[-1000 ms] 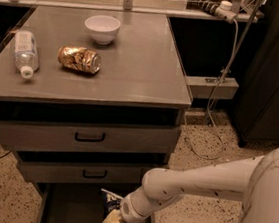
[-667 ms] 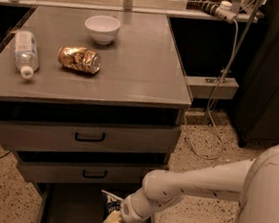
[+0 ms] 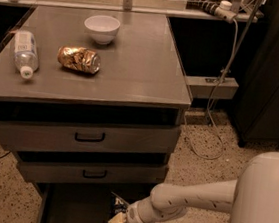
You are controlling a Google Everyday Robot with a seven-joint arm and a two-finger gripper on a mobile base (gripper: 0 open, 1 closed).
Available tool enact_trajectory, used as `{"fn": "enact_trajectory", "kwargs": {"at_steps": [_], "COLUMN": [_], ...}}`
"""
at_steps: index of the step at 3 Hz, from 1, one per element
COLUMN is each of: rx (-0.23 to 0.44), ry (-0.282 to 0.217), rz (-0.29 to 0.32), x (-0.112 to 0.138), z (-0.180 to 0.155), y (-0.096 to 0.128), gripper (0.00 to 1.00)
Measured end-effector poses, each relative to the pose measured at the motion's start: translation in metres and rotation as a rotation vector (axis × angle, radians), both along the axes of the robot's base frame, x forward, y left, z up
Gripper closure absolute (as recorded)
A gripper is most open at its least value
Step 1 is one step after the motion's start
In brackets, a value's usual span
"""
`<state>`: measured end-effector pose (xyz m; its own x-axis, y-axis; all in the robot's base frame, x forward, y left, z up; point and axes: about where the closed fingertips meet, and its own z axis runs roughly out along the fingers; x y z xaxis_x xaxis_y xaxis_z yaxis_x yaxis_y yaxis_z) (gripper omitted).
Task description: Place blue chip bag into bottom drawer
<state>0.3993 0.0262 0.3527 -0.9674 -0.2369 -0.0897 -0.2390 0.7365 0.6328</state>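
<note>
Grey steel tray, pulled open at floor level: my gripper (image 3: pixel 116 222) hangs low over the right side of the bottom drawer (image 3: pixel 70 210). My arm (image 3: pixel 195 195) reaches in from the right, beneath the two closed drawers (image 3: pixel 90 137) with black handles. The blue chip bag (image 3: pixel 118 207) shows as a crumpled dark shape with white print right at the gripper. It sits above the tray's right part and is partly cut off at the lower edge of the view. My grip on it is closed, but I cannot tell whether the bag already rests on the tray floor. On the cabinet top (image 3: pixel 134 72), well apart from the action, sit a white bowl (image 3: pixel 101 27), a crushed gold can (image 3: pixel 79 59) and a water bottle (image 3: pixel 24 52) lying on its side.

By my reckoning this is the placing step, near the task's end. The next move calls for a release with the bag fully inside the side rails. Then comes a careful withdrawal, clear of the drawer front above and without dragging the foil back out.
</note>
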Motion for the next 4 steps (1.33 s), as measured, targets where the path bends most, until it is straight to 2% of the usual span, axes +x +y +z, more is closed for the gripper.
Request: {"fn": "enact_trajectory", "kwargs": {"at_steps": [1, 2, 3, 4], "rx": [0.000, 0.032, 0.071, 0.115], "ry": [0.000, -0.006, -0.010, 0.006], "rz": [0.000, 0.004, 0.018, 0.032], "x": [0.000, 0.003, 0.015, 0.036], "z": [0.000, -0.016, -0.040, -0.063], "y": [0.000, 0.016, 0.042, 0.070], "gripper": [1.00, 1.00, 1.00, 1.00]}}
